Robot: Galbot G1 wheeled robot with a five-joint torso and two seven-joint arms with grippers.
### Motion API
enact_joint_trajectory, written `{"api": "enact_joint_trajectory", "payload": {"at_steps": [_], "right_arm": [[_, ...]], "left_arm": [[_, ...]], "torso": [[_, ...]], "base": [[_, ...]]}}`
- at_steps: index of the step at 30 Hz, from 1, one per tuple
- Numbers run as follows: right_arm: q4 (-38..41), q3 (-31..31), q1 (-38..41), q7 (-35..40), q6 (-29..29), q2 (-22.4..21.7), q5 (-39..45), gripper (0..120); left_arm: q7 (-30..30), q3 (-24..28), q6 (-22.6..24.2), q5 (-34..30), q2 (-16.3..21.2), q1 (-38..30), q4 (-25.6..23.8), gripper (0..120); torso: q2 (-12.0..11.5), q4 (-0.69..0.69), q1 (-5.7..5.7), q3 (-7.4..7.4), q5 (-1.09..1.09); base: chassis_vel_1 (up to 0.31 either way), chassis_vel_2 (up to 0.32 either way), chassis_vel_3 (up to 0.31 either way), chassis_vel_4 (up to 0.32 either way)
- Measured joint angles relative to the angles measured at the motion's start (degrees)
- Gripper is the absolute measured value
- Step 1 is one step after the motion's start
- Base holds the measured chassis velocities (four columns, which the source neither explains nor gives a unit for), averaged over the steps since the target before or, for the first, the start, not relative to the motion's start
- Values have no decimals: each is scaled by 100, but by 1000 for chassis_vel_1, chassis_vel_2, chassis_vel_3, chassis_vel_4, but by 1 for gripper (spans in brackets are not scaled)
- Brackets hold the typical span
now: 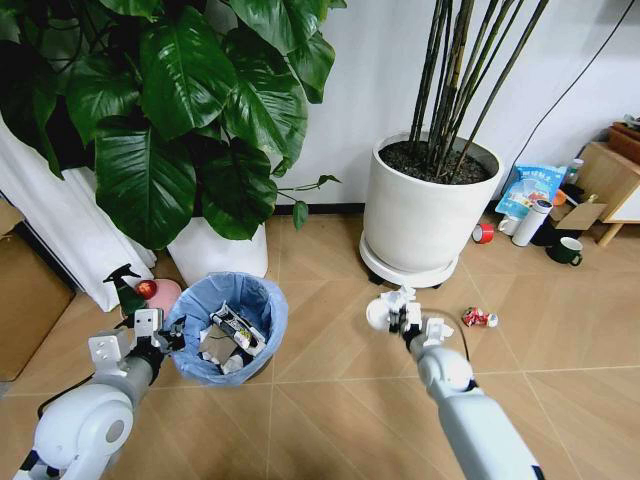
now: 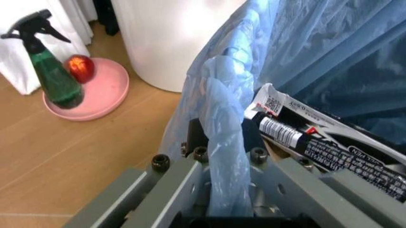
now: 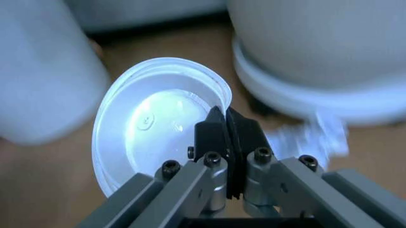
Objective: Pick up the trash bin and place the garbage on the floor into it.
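**Inspector A:** Status of the small round dark trash bin lined with a crinkly light-blue plastic bag (image 1: 228, 327)?

**Inspector B:** It sits low in the head view, at about 8 o'clock from frame centre. The left claw (image 1: 168, 337) is closed on its rim, pinching a fold of the blue liner (image 2: 223, 142) between the fingers. Printed wrappers already lie inside.

**Inspector A:** And the right arm?

**Inspector B:** The right claw (image 3: 227, 137) is clamped tight on the edge of a white round plastic bowl (image 3: 155, 123), carried above the light brown chevron-tiled floor (image 1: 330, 400). The bowl stands on edge, its open face turned back toward the right wrist camera.

**Inspector A:** The governing relation?

**Inspector B:** The bin's open mouth lies at roughly 9 o'clock from the right claw (image 1: 398, 312), with bare floor between them. In my judgement, the drop depends on closing that sideways gap.

**Inspector A:** Outstanding items?

**Inspector B:** A crushed red can (image 1: 474, 317) remains on the floor at about 3 o'clock from the right claw, near the large white plant pot (image 1: 420, 215). The right arm is nearer to it.
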Motion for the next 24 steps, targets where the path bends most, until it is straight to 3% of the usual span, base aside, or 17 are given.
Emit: {"api": "enact_joint_trajectory", "payload": {"at_steps": [4,9,14,24], "right_arm": [[1255,-246,47,-48,-263,-282,474,0],[2087,-902,310,-42,-536,-448,1041,0],[2464,-1795,705,98,-718,-534,1400,0],[2178,-3102,1331,251,-892,-431,1315,0]], "left_arm": [[51,146,47,4,77,-104,124,0],[112,306,120,-65,212,-304,301,0],[156,470,164,-148,364,-519,447,0],[138,688,194,-295,379,-818,597,0]], "torso": [[0,-1,0,0,1],[0,0,0,0,1],[0,1,0,0,1],[0,0,0,0,1]], "base": [[0,0,0,0],[0,0,0,0],[0,0,0,0],[0,0,0,0]]}}
